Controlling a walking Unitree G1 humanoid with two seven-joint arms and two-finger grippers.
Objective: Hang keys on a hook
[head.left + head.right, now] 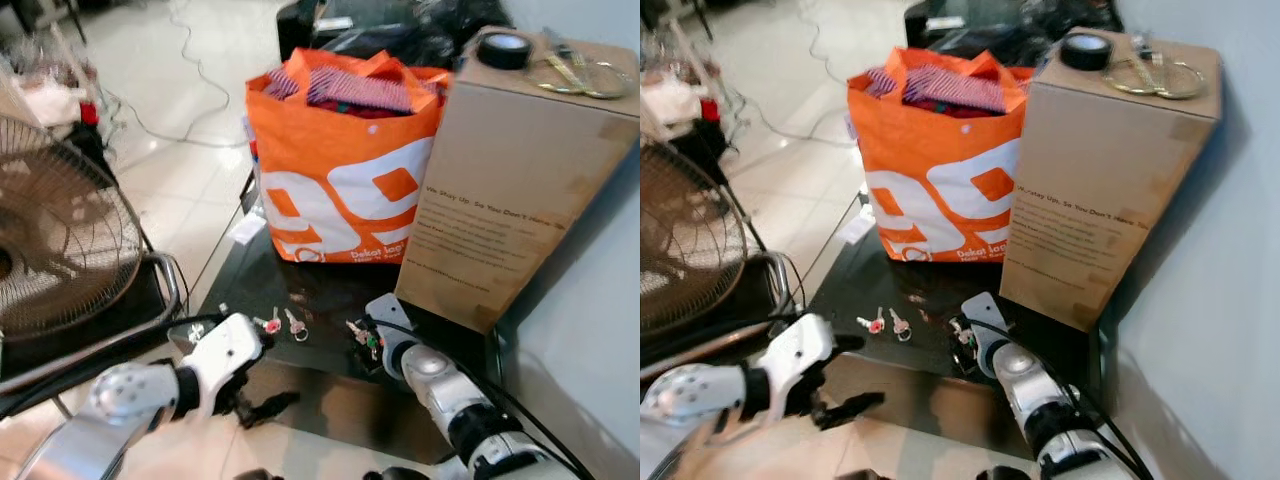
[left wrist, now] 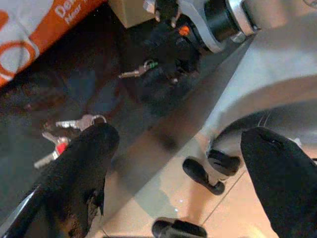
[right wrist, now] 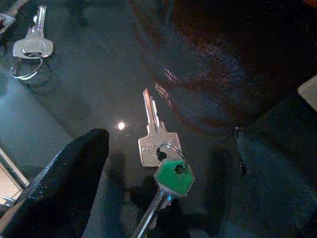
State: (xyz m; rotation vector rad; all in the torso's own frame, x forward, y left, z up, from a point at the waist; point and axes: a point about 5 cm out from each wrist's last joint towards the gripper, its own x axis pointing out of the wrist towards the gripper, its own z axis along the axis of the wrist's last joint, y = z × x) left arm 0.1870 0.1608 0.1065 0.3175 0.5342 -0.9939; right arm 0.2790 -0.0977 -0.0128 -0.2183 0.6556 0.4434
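Two key bunches lie on the dark glass table [image 1: 330, 290]. A silver key [image 3: 157, 144] ringed to a green-capped key [image 3: 173, 179] lies between the fingers of my right gripper [image 3: 168, 144], which is open just above the glass. In the left eye view the right gripper [image 1: 365, 335] is at that green-tagged bunch [image 1: 357, 330]. A red-tagged bunch [image 1: 270, 322] and a silver key on a ring [image 1: 296, 326] lie a little to its left. My left gripper [image 1: 265, 375] hangs open at the table's front edge, near the red-tagged keys [image 2: 59, 145], touching nothing.
An orange shopping bag [image 1: 345, 170] full of cloth and a tall cardboard box [image 1: 510, 170] stand at the back of the table. Tape [image 1: 503, 48] and scissors [image 1: 580, 75] lie on the box. A fan [image 1: 60, 240] stands left; a wall is close on the right.
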